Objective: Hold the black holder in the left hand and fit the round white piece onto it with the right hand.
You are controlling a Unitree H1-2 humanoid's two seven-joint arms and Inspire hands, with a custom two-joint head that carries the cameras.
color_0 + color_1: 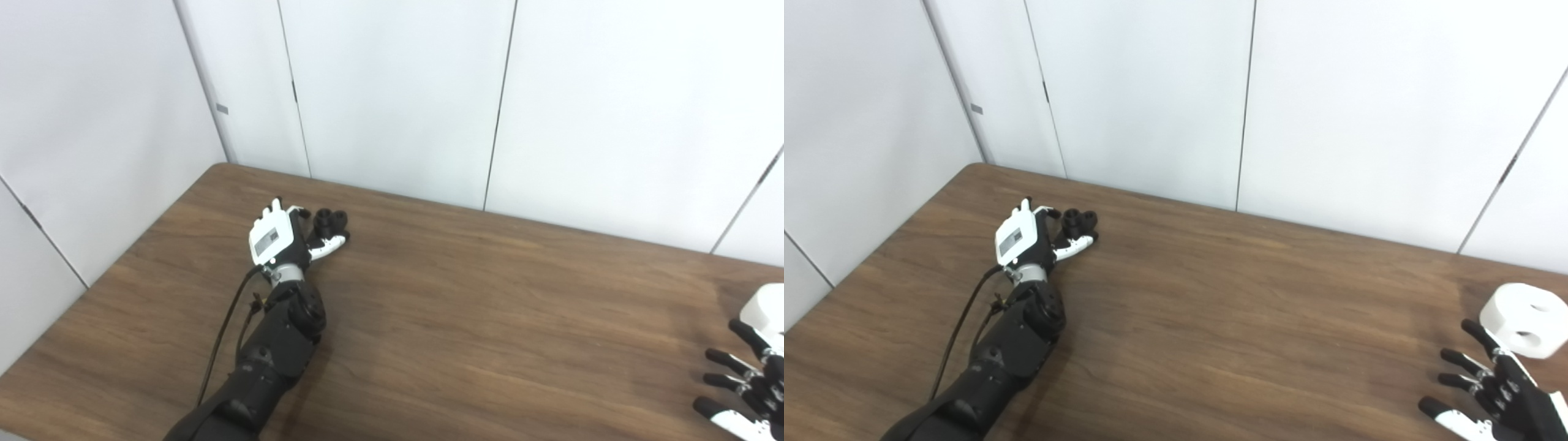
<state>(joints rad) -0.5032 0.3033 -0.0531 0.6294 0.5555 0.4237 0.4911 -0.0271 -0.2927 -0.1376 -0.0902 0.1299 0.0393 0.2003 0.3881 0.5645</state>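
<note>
The black holder stands on the table left of the middle, small, with two round knobs on top. My left hand lies right beside it, palm toward it, and its white thumb reaches along the holder's near side. The fingers are mostly hidden behind the back of the hand, so the grip does not show. The round white piece, a thick disc with holes, lies at the table's right edge. My right hand hovers just in front of it, open with its fingers spread and not touching it.
The brown wooden table runs up to white wall panels at the back and left. My left forearm, with a black cable, stretches over the table's left part.
</note>
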